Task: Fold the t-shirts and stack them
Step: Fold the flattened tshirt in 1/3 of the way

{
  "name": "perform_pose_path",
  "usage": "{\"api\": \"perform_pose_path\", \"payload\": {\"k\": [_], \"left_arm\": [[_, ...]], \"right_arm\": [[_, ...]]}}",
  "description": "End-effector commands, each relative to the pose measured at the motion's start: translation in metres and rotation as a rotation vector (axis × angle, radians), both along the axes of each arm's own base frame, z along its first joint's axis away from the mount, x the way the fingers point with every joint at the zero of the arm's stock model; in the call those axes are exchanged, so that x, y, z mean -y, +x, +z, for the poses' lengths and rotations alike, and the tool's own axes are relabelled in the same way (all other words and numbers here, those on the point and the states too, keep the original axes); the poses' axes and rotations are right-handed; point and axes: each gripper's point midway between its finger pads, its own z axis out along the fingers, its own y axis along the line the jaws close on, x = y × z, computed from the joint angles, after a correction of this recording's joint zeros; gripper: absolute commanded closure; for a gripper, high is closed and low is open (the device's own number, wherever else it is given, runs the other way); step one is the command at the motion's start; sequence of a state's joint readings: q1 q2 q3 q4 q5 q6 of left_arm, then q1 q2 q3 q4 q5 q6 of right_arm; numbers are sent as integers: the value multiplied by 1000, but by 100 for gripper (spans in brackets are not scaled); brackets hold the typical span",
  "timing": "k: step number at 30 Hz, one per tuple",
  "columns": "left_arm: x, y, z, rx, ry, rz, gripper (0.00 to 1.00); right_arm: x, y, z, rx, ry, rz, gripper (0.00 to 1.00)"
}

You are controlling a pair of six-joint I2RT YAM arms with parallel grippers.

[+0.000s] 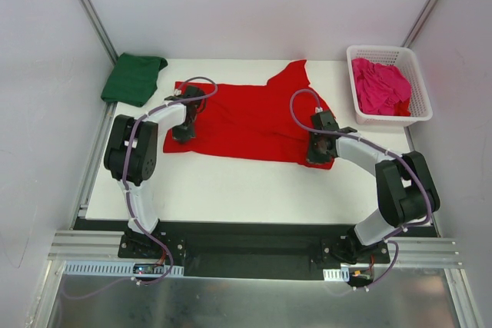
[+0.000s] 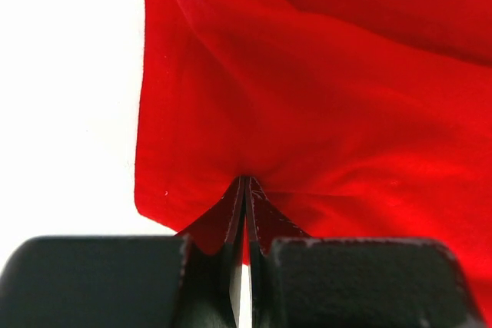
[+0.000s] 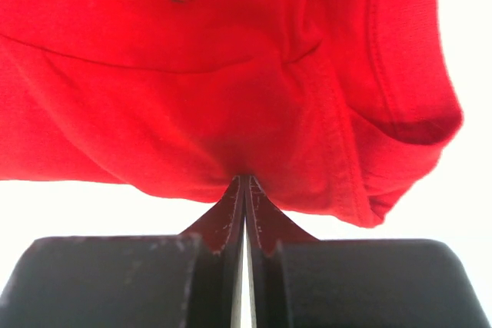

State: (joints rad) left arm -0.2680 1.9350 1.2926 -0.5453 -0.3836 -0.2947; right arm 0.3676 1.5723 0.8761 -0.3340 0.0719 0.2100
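Top view: red tee [image 1: 246, 120] lies spread on white table [image 1: 231, 190], just L of basket [image 1: 390, 120], not touching it.
Red tee look: bright plain red, no print. Wide flat shape w/ soft creases. One sleeve sticks out on the far side, at the end nearer the basket. Near edge runs roughly straight.
L gripper [image 1: 183, 134]: clamped on red tee at the end farthest from basket, tip down on the cloth.
L wrist view: fingers pressed together w/ red fabric pinched between them. Cloth puckers into the pinch, and the tee's side edge runs beside bare white table.
R gripper [image 1: 317, 157]: closed on red tee at the near corner closest to basket.
R wrist view: fingers tight together, fabric caught in the pinch. Stitched hem curves past on the side, w/ a folded-over bit of cloth beside it.
Green tee [image 1: 134, 78]: dark green, plain, folded into a compact block. Well apart from basket, beyond the red tee's far end, near it but seems not touching.
Pink tee [image 1: 380, 86]: magenta, plain, crumpled in a heap inside basket.
Basket: white plastic lattice, sits at R of top view by the far edge.
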Motion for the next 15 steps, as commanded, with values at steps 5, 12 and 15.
{"api": "perform_pose_path", "payload": {"k": [5,12,15], "left_arm": [[-11,-36,-6,-157,-9,-9,100],[-13,-39,-6,-180,2,-15,100],[-13,-40,-6,-185,4,-16,100]], "right_arm": [[24,1,20,2,-146,16,98],[29,-8,13,-47,-176,25,98],[30,-10,9,-63,-182,30,98]]}}
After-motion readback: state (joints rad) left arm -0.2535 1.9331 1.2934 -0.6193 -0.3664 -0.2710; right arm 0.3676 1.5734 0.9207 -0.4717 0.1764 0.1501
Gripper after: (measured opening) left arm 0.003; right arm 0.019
